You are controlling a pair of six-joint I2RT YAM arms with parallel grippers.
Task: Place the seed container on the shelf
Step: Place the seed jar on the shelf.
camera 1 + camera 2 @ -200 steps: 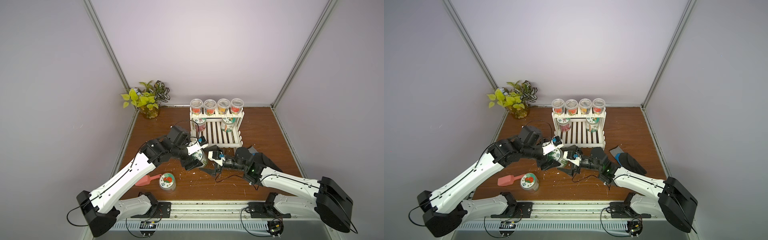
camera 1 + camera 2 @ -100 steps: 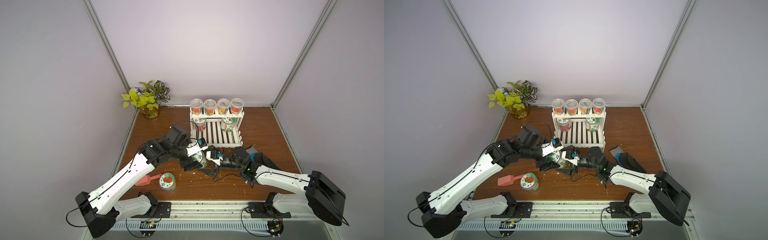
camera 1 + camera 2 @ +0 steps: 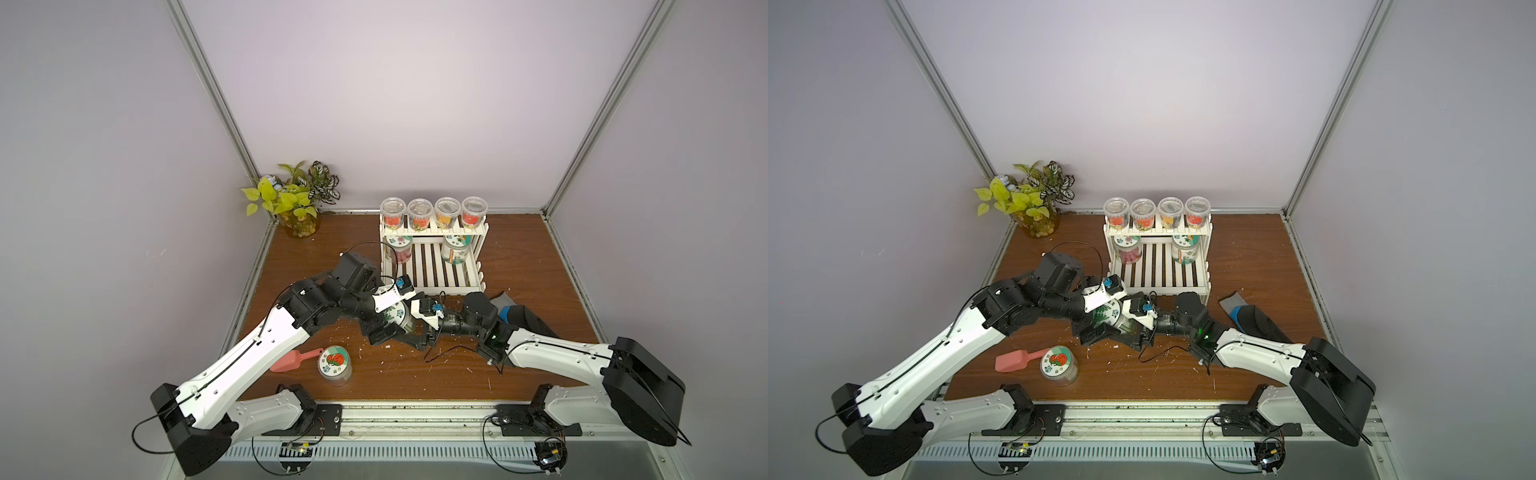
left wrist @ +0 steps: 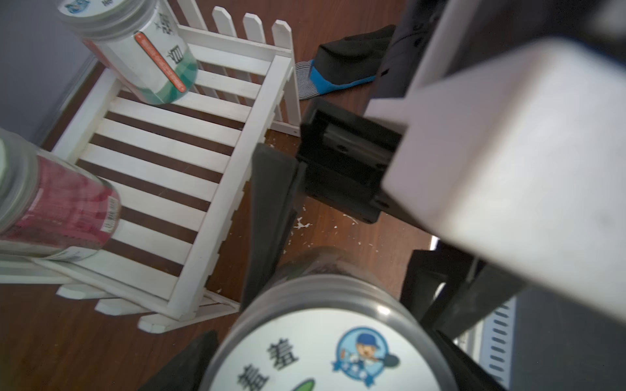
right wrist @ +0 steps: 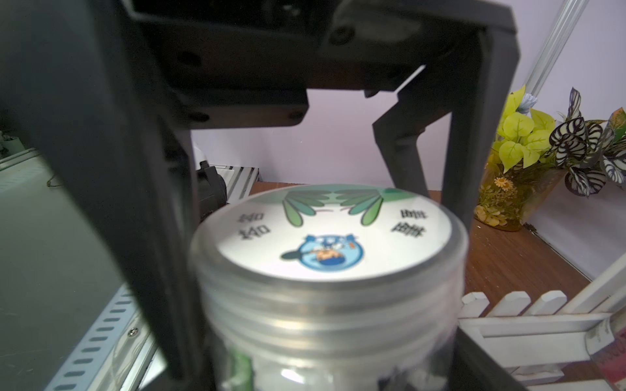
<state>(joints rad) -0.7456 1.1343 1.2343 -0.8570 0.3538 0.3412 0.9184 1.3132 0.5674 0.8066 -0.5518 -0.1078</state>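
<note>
Over the wooden table (image 3: 519, 266), just before the shelf (image 3: 432, 270), my left claw (image 3: 388, 318) had sprung wide off the seed container (image 5: 333, 237). My right claw (image 3: 1121, 326) was closing round it, though I couldn't tell whether it gripped. Handover, I judged; shelving remained.

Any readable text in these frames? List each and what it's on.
"含羞": lid of the seed container; that lid's other characters are blurred.
Green jar on the shelf, side label: characters blurred, unreadable.
Red jar label: blurred.
Table jar lid: too small.
</note>
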